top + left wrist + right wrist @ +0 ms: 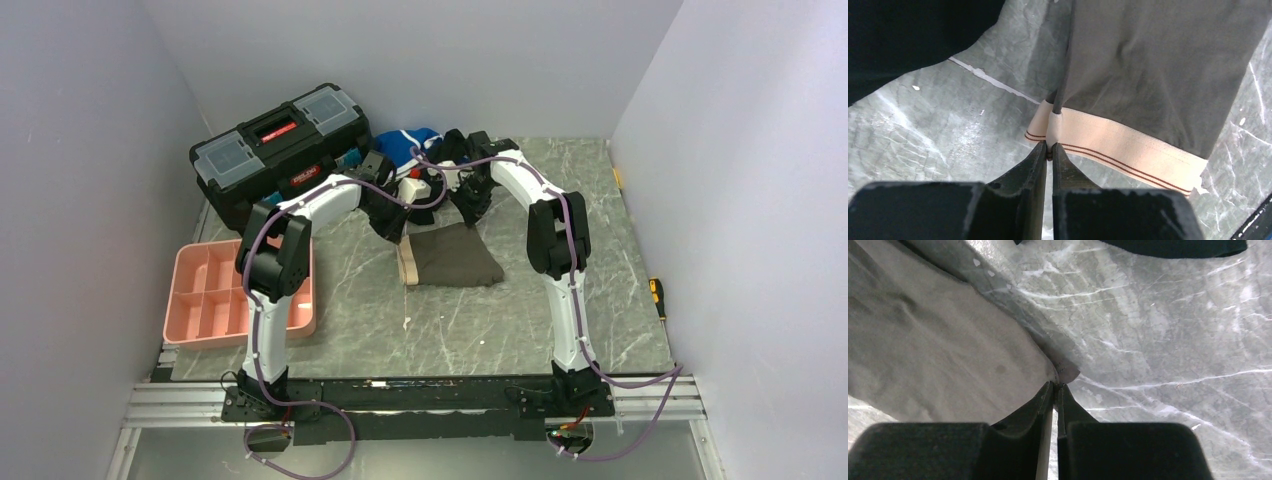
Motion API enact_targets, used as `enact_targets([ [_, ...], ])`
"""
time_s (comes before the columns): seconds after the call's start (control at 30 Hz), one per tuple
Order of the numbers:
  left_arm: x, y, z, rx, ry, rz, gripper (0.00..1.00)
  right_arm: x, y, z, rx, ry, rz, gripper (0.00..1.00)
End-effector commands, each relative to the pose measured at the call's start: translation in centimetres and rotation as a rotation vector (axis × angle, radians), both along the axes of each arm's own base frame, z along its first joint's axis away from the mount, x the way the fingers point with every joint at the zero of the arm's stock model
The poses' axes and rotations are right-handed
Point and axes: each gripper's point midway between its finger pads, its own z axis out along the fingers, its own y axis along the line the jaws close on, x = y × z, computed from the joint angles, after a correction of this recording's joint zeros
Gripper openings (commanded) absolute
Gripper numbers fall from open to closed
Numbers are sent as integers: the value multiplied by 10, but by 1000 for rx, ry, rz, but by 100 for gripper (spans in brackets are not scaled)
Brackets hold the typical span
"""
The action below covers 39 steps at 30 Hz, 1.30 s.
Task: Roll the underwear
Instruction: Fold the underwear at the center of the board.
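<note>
Underwear lying flat mid-table, long axis running left-right, waistband at left end. We are gripping far edge.
- Left gripper: fingers nearly pressed together, pinching waistband fold.
- Right gripper: fingers likewise, nipping far right fabric corner.
- Garment lying nearward of both fingertips.
- Bare table opening toward bases for rolling.
- Toolbox and blue-and-white garment crowding behind; tray sitting well left.
</note>
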Motion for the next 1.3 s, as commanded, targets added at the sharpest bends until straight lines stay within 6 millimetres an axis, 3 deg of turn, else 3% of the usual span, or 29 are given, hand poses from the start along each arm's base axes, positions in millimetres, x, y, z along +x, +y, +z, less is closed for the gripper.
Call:
enact_targets([
  [0.0,16,2,1,10,-41,53,14,10,4,-1,25,-25,-29,11],
  [0.37,20,3,-11,30,-47,88,30,3,-2,-5,4,-19,-29,23],
  [0.83,29,0,-14,27,-80,95,33,3,-9,7,-17,-46,-49,40],
  [1.27,25,1,-26,55,-70,92,33,9,-19,48,33,-109,-92,58],
])
